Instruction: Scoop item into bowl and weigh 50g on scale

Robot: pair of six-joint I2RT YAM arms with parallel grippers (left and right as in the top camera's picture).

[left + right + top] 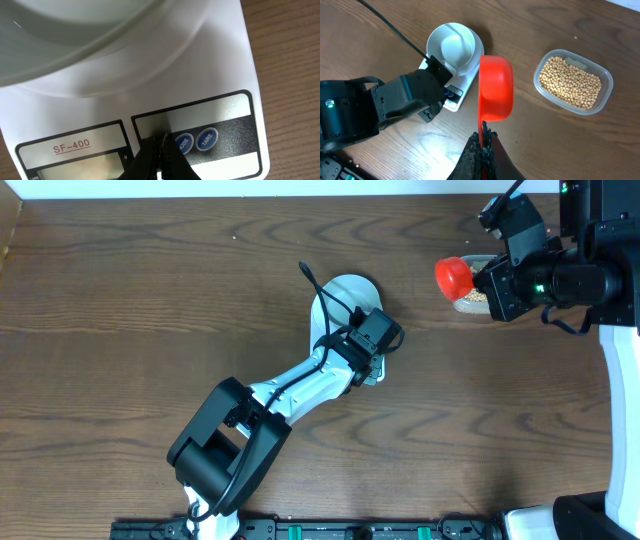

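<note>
Beans (pixel 572 82), small, round and tan-yellow, lie heaped in a clear plastic tub (pixel 538 76) on the brown wooden table (pixel 150 300). The tub sits near the table's far right corner in the overhead view, well apart from the scale (pixel 200 65).

The right gripper (pixel 484 137) has its jaws clamped on the handle of a red scoop (pixel 496 87). In the right wrist view the scoop hangs above the table between the scale and the tub. From overhead it sits just at the tub's left edge. Whether the scoop carries any beans cannot be told, since its inside is turned away from the cameras.

The white scale lies at the middle of the table with the pale bowl (pixel 451 45) resting on its platform. The bowl covers most of the platform, leaving only the front panel showing.

The left gripper (pixel 161 142) reaches over that panel with its jaws pressed together and nothing between them. Its dark tips stand just left of the blue MODE button (pixel 183 142), with the TARE button (pixel 206 139) beside it. Whether the tips press the panel cannot be told. The grey display (pixel 95 165) sits under the red "SF-400" label, and its reading is cut off at the frame's edge.
</note>
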